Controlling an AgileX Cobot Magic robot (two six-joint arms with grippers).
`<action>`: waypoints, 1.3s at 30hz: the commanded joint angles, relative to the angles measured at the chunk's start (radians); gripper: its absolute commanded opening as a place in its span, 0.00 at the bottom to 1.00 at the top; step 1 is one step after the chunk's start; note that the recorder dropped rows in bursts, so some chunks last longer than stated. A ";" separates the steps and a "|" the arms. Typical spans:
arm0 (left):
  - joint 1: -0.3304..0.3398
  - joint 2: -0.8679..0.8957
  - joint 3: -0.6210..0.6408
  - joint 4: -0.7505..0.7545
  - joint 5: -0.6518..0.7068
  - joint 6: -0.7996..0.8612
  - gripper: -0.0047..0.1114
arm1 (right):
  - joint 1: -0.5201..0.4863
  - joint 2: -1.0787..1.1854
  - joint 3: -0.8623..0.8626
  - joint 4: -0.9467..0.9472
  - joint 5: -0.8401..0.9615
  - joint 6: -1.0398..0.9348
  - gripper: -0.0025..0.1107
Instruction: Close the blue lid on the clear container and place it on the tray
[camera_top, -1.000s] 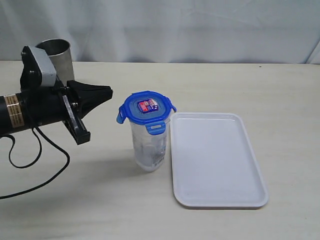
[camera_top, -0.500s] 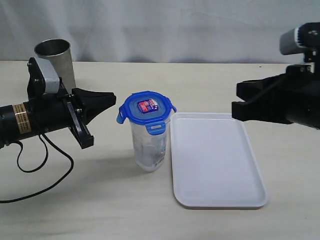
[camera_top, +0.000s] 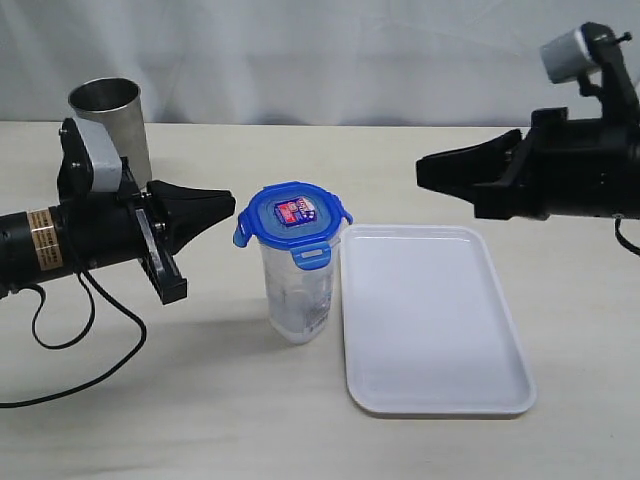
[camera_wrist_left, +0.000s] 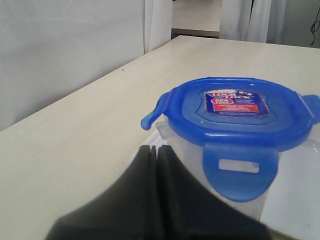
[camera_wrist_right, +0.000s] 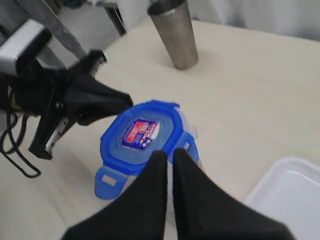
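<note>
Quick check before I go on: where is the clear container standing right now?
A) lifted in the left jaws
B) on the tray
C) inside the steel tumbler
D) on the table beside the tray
D: the clear container stands on the table, right beside the tray at its long edge, not inside its rim.

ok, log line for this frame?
blue lid on clear container | container beside tray | left gripper shut, near lid | right gripper shut, apart
</note>
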 joint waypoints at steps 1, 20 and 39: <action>0.002 0.003 -0.003 0.004 -0.028 0.002 0.04 | -0.064 0.055 0.080 0.145 0.128 -0.242 0.06; -0.043 0.003 -0.003 -0.003 -0.012 0.013 0.04 | -0.064 0.248 0.169 0.269 0.313 -0.442 0.06; -0.029 0.001 0.004 0.030 0.010 0.013 0.04 | -0.064 0.248 0.169 0.269 0.301 -0.423 0.06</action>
